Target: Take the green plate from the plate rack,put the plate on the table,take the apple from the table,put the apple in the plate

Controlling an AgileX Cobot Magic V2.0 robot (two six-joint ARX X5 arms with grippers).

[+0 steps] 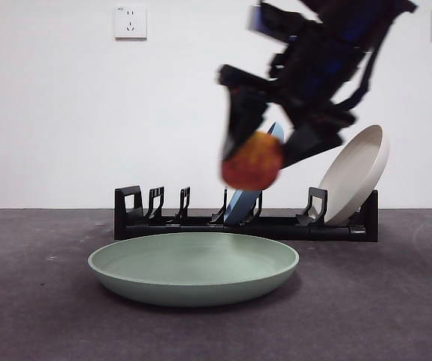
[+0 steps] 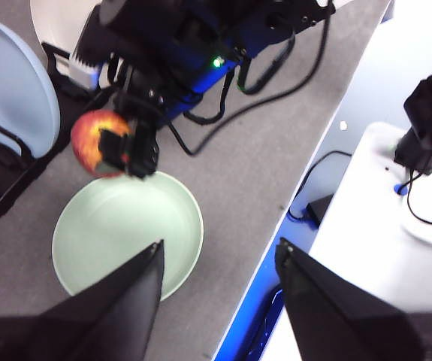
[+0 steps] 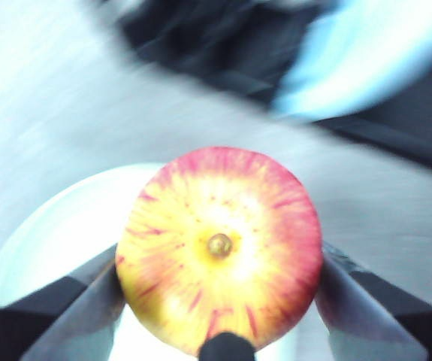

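Observation:
The green plate (image 1: 193, 267) lies flat on the dark grey table (image 1: 35, 316) in front of the black plate rack (image 1: 246, 222). High above the plate's right half hangs the red and yellow apple (image 1: 252, 161), with my right gripper (image 1: 264, 150) shut on it. The right wrist view shows the apple (image 3: 219, 248) between the two jaws, over the plate (image 3: 58, 233). My left gripper (image 2: 219, 263) is open and empty, held high off to one side; its view shows the plate (image 2: 125, 233), the apple (image 2: 95, 143) and the right arm (image 2: 193, 45).
A blue plate (image 1: 246, 201) stands in the middle of the rack and a beige plate (image 1: 354, 174) leans at its right end. The table's edge and a white bench with cables (image 2: 381, 226) show in the left wrist view.

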